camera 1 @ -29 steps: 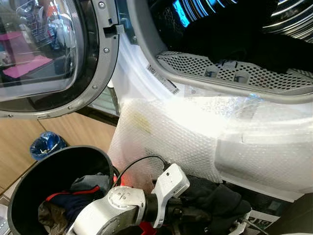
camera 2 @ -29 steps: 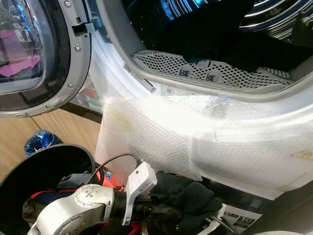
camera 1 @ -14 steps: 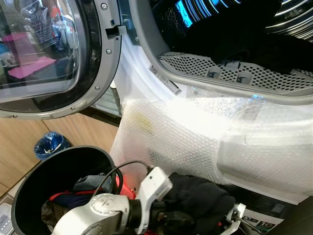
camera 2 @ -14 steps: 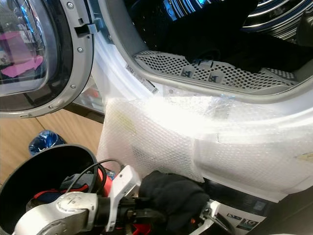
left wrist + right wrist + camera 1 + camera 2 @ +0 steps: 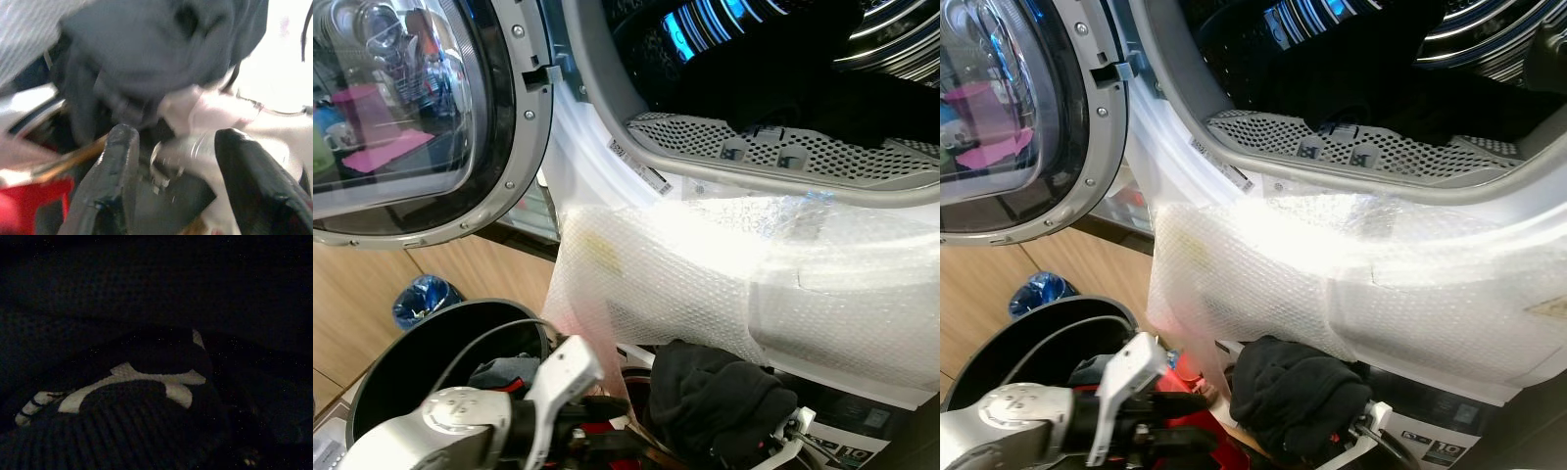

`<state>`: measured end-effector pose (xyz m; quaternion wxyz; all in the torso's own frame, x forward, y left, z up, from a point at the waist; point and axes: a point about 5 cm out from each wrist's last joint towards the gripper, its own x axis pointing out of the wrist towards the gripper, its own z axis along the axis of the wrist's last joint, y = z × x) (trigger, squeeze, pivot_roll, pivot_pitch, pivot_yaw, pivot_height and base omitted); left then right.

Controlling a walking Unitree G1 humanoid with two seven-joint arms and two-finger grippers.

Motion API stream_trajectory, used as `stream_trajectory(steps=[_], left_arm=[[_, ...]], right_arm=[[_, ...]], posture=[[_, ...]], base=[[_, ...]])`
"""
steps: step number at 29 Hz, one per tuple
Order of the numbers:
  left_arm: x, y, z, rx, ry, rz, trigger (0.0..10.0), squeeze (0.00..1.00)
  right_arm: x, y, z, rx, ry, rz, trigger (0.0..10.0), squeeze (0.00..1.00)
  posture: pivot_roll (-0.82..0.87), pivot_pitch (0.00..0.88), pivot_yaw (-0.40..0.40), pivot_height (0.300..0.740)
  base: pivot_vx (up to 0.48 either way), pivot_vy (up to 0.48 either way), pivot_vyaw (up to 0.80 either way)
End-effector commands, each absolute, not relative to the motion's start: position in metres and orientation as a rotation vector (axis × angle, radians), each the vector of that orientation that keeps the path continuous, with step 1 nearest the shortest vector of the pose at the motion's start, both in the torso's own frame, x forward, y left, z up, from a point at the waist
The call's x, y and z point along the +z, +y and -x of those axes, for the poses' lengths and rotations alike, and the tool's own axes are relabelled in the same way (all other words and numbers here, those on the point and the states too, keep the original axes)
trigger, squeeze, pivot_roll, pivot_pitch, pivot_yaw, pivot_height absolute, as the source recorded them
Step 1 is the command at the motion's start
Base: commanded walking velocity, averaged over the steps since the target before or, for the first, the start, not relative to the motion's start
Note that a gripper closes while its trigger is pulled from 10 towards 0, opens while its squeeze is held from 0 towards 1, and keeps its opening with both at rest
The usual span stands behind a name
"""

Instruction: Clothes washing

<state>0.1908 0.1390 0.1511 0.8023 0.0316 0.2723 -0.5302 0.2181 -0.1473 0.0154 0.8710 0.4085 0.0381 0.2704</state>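
**One dark bundle on its way to the drum**

My left gripper (image 5: 171, 161) is spread with nothing between its fingers, low beside the laundry basket (image 5: 406, 357). The dark garment (image 5: 715, 397) is bunched below the washer's open mouth (image 5: 773, 157), at my right gripper (image 5: 783, 436); whether that one is clamped I cannot tell. Loading looks mid-way to me: something dark already lies in the drum, one bundle is in transit, and several clothes remain in the one basket

Black garment (image 5: 715, 397), black bin (image 5: 406, 357) w/ red+navy clothes, white bubble-wrap (image 5: 685, 264).
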Motion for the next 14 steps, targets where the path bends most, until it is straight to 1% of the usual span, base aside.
stream_trajectory(steps=[1,3,4,5,8,9,11,12,13,14], left_arm=[[0.151,0.155,-0.188,-1.089,0.609,-0.109,10.0,1.0],[0.146,0.165,-0.188,-1.02,0.624,-0.142,10.0,1.0],[0.146,0.165,-0.188,-1.02,0.624,-0.142,10.0,1.0],[0.145,0.172,-0.193,-0.934,0.611,-0.133,10.0,1.0],[0.15,0.194,-0.22,-0.614,0.49,-0.123,10.0,1.0],[0.156,0.203,-0.233,-0.478,0.383,-0.147,10.0,1.0],[0.159,0.217,-0.243,-0.31,0.299,-0.138,10.0,1.0],[0.159,0.222,-0.245,-0.252,0.268,-0.144,10.0,1.0],[0.151,0.238,-0.246,-0.106,0.251,-0.16,10.0,0.95],[0.151,0.238,-0.246,-0.106,0.251,-0.16,10.0,0.95]], right_arm=[[0.015,-0.147,-0.219,0.574,0.077,-0.836,0.0,0.0],[0.013,-0.149,-0.218,0.565,0.077,-0.837,0.0,0.0],[0.013,-0.149,-0.218,0.565,0.077,-0.837,0.0,0.0],[0.012,-0.151,-0.217,0.562,0.081,-0.831,0.0,0.0],[0.01,-0.154,-0.215,0.56,0.088,-0.822,0.0,0.0],[0.01,-0.155,-0.214,0.564,0.091,-0.817,0.0,0.0],[0.01,-0.157,-0.213,0.568,0.096,-0.805,0.0,0.0],[0.01,-0.158,-0.213,0.569,0.097,-0.801,0.0,0.0],[0.013,-0.16,-0.208,0.595,0.091,-0.783,0.0,0.0],[0.013,-0.16,-0.208,0.595,0.091,-0.783,0.0,0.0]], posture=[[-0.01,0.038,0.162,0.74],[0.0,0.037,0.164,0.74],[0.0,0.037,0.164,0.74],[0.01,0.045,0.164,0.74],[0.02,0.055,0.16,0.74],[0.02,0.057,0.156,0.74],[0.02,0.058,0.155,0.74],[0.01,0.058,0.153,0.74],[0.01,0.059,0.149,0.74],[0.01,0.059,0.149,0.74]], base=[[0.0,0.0,0.0],[0.0,0.0,0.0],[0.0,0.0,0.0],[0.0,0.0,0.0],[0.0,0.0,0.0],[0.0,0.0,0.0],[0.0,0.0,0.0],[0.0,0.0,0.0],[0.0,0.0,0.0],[0.0,0.0,0.0]])
